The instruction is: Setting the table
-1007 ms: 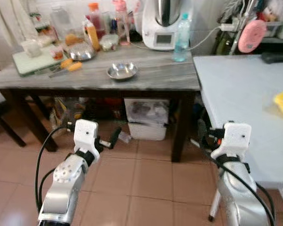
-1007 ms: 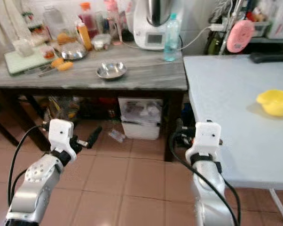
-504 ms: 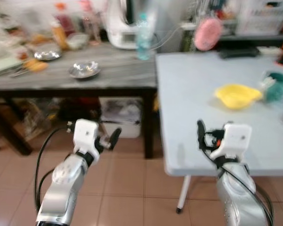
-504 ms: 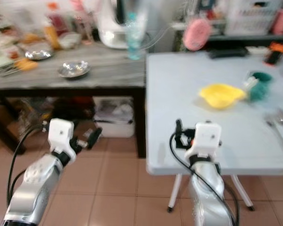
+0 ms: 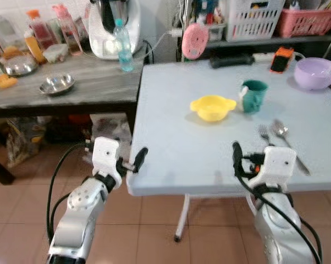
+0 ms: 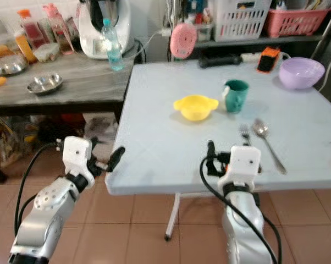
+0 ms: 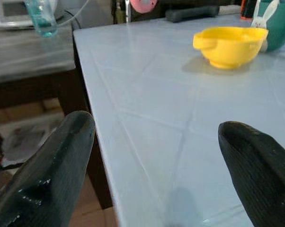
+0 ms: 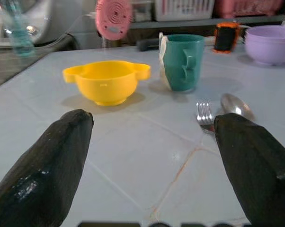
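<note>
You are standing at the near edge of the pale blue table (image 5: 171, 159) with both grippers raised and empty. The left gripper (image 7: 152, 156) sits at the table's near left corner, its fingers wide apart with nothing between them. The right gripper (image 8: 152, 156) hovers just over the near edge, fingers also spread wide, looking straight down the table at the tableware.

Judging from the layout, the step in hand is the approach before a first pick. Square up to the edge before you reach. The fork (image 5: 264, 133) and spoon (image 5: 281, 132) lie side by side just beyond the right gripper, so they are that arm's nearest targets. They lie flat on a hard top, so come in low and pinch across the handle rather than the head.

Farther on, the yellow bowl (image 5: 212, 106) sits mid-table with the green mug (image 5: 253, 96) just beside it on the right. Keep the mug clear if you go for the bowl.

At the far right corner a purple bowl (image 5: 316, 72) sits near the edge. You cannot tell what the mug holds. The spoon's handle end passes beside the right wrist housing in the head views.
</note>
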